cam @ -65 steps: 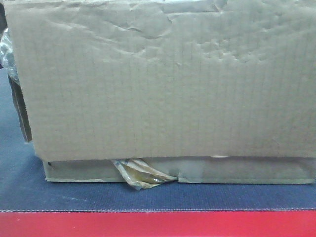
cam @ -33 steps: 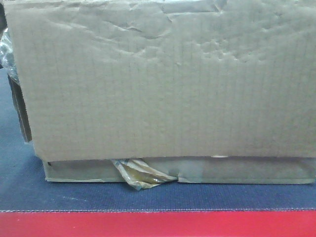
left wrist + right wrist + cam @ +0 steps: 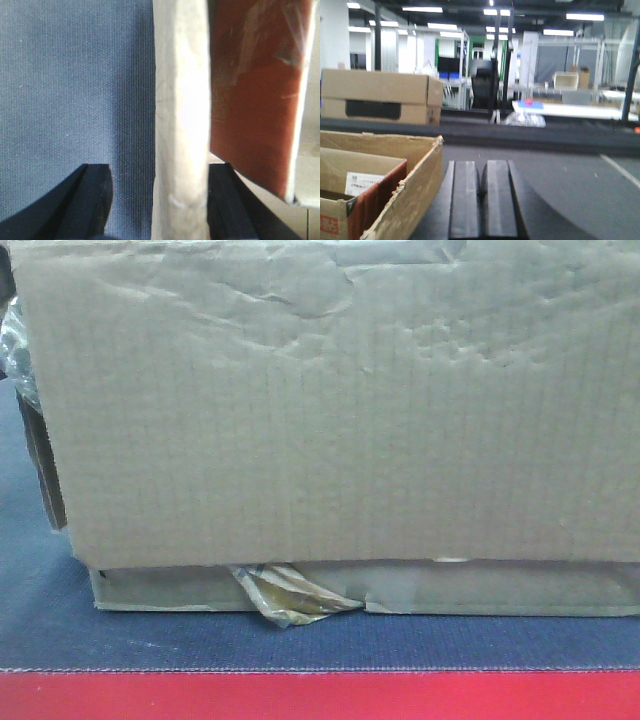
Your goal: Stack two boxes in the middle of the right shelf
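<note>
Between the left gripper [image 3: 160,170] fingers stands the box [image 3: 182,100] wall.

Red-edged blue-grey felt surface [image 3: 300,645], flat thin box [image 3: 500,590] directly on it.

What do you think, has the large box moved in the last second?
No. The large box keeps its gap to the red edge; both drift down together.

Brown large box [image 3: 330,410], blue surface [image 3: 200,640], red edge [image 3: 320,697]
</note>
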{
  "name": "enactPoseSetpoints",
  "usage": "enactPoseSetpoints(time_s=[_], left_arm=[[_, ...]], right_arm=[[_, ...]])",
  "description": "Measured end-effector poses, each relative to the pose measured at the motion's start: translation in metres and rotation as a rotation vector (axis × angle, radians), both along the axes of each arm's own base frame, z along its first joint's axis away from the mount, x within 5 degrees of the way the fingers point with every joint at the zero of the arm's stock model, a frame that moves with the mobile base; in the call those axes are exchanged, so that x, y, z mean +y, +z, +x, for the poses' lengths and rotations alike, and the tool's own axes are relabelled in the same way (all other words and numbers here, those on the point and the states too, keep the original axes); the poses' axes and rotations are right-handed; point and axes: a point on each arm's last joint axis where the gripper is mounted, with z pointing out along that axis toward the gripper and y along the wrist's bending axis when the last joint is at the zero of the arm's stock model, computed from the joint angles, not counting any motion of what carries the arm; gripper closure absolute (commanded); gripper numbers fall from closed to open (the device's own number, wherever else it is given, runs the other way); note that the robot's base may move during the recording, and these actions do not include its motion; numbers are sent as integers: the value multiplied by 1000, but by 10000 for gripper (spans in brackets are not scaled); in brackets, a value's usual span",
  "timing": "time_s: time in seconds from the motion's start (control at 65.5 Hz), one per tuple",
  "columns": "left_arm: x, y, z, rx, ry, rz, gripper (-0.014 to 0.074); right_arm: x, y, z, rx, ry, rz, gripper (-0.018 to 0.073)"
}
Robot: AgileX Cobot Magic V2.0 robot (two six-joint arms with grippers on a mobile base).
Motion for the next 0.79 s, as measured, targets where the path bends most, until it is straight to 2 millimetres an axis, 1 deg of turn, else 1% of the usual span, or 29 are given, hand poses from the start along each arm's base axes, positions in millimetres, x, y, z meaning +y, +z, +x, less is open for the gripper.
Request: enactPoseSetpoints(time_s=[0.076, 0.153, 0.275, 0.443, 0.504, 0.55, 0.626, 0.733, 0.794], left_arm=[[0, 0, 0, -1, 0, 2, 288], [0, 0, 0, -1, 0, 2, 288], [0, 0, 0, -1, 0, 2, 288], [0, 0, 0, -1, 0, 2, 288], [0, 0, 0, -1, 0, 2, 288], [0, 0, 0, -1, 0, 2, 288], [0, 0, 0, -1, 0, 2, 288], [0, 0, 0, -1, 0, 2, 288], [0, 0, 0, -1, 0, 2, 288]], right_arm=[[-1, 15, 9, 86, -4, 4, 721], [-2, 28, 24, 189, -8, 9, 721], [-3, 43, 54, 391, -15, 20, 721], [-5, 45, 96, 728, -24, 42, 721], [-5, 46, 106, 814, -26, 47, 721], [-6, 44, 117, 883, -29, 50, 721], [-7, 42, 132, 955, -31, 52, 721], [-7, 40, 149, 994, -32, 53, 721], [-7, 35, 157, 1012, -31, 53, 721]])
